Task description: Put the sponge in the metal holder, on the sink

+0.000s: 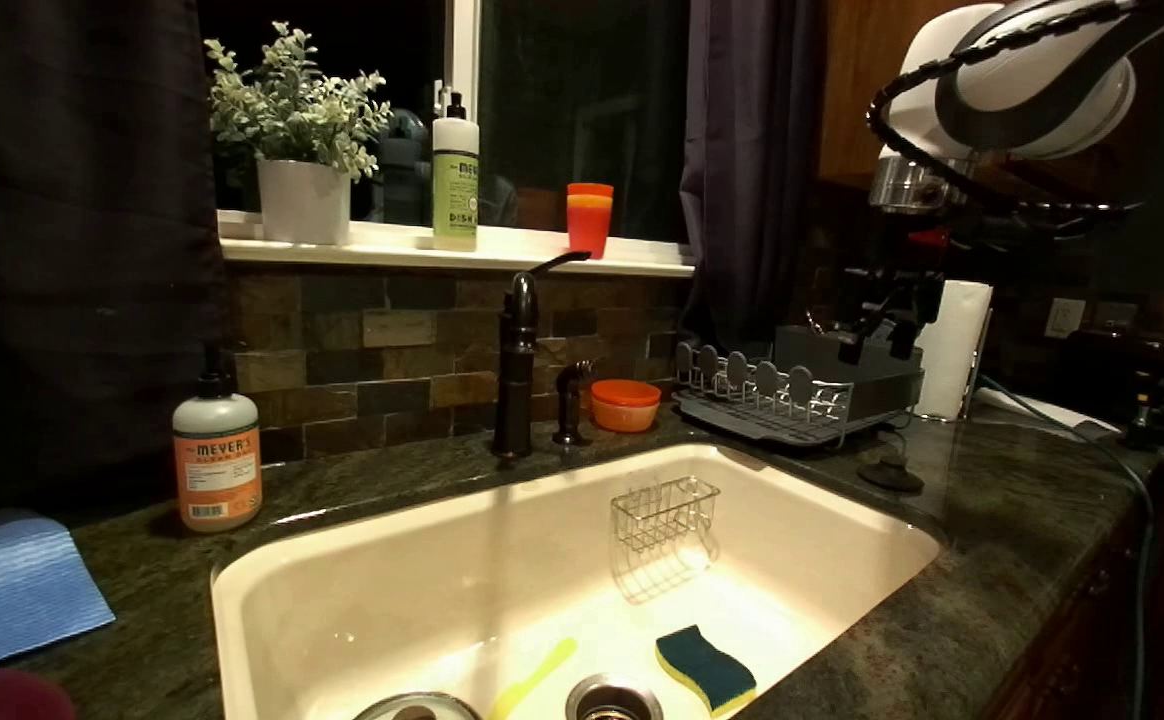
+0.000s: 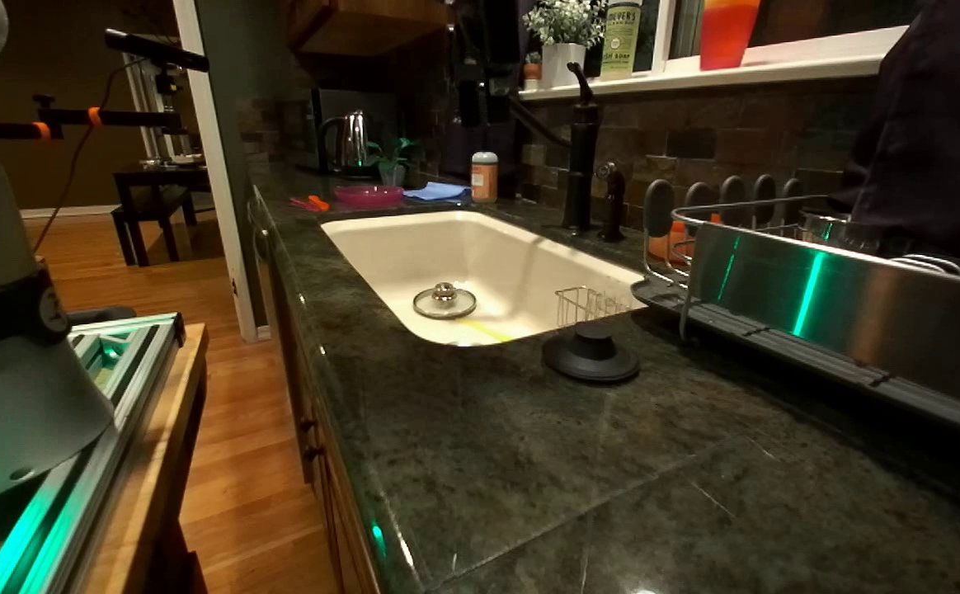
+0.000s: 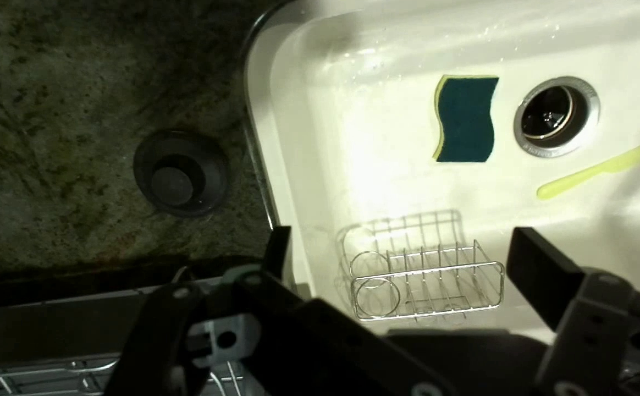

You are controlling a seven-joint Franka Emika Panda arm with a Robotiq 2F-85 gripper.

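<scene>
The sponge, dark green with a yellow underside, lies flat on the sink floor; it shows in an exterior view [image 1: 704, 668] and in the wrist view [image 3: 465, 121]. It does not show in an exterior view where the sink's near rim blocks the floor. The metal holder, a wire basket, is on the sink wall in both exterior views [image 1: 664, 510] [image 2: 583, 307] and the wrist view [image 3: 430, 270]; it holds nothing. The white sink [image 1: 382, 580] surrounds both. My gripper [image 3: 402, 242] is open and empty, high above the counter near the dish rack in an exterior view [image 1: 877, 345].
A yellow utensil [image 3: 600, 168] and a glass lid [image 2: 444, 304] lie in the sink near the drain [image 3: 534, 146]. A black stopper [image 2: 591, 355] stands on the counter by the rim. The dish rack [image 1: 802, 400] and tall faucet [image 1: 515, 370] rise beside the sink.
</scene>
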